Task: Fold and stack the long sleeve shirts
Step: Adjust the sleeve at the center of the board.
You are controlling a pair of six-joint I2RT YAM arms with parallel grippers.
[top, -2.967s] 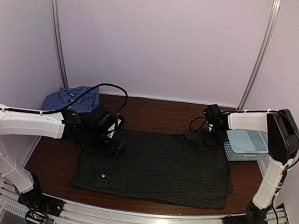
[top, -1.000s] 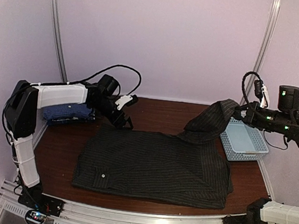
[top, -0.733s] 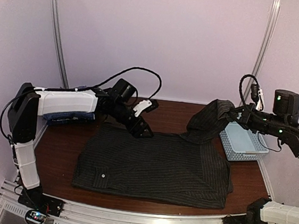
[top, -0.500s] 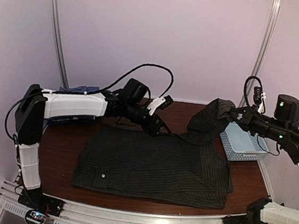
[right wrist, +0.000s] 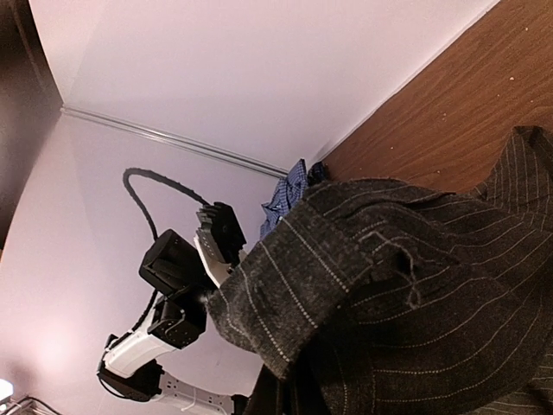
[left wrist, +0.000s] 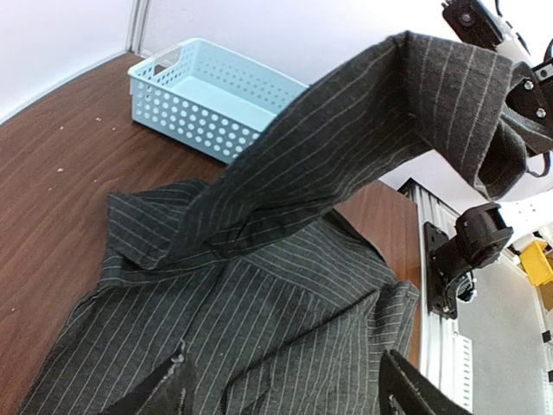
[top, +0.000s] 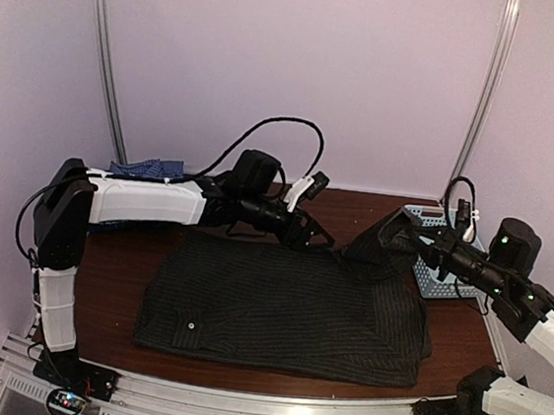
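Note:
The black pinstriped long sleeve shirt [top: 287, 303] lies spread flat on the brown table [top: 113, 260]. Its right sleeve [top: 367, 245] is lifted off the table, and my right gripper [top: 400, 236] is shut on its cuff [right wrist: 302, 294], which hides the fingers. My left gripper [top: 316, 233] hovers open over the shirt's collar edge at the back, with nothing between its fingertips [left wrist: 406, 393]; the raised sleeve [left wrist: 346, 147] stretches just beyond it. The blue checked shirt [top: 147, 167] lies bunched at the back left, partly behind the left arm.
A light blue plastic basket [top: 425, 216] stands at the back right, just behind the right gripper and partly hidden by the right arm. It also shows beyond the sleeve in the left wrist view as the basket [left wrist: 216, 99]. The table's right edge and rail [left wrist: 445, 259] are close.
My left arm has swung from the back left rightward along the shirt's far edge to the collar. My right gripper has come down and leftward, lowering the held sleeve.

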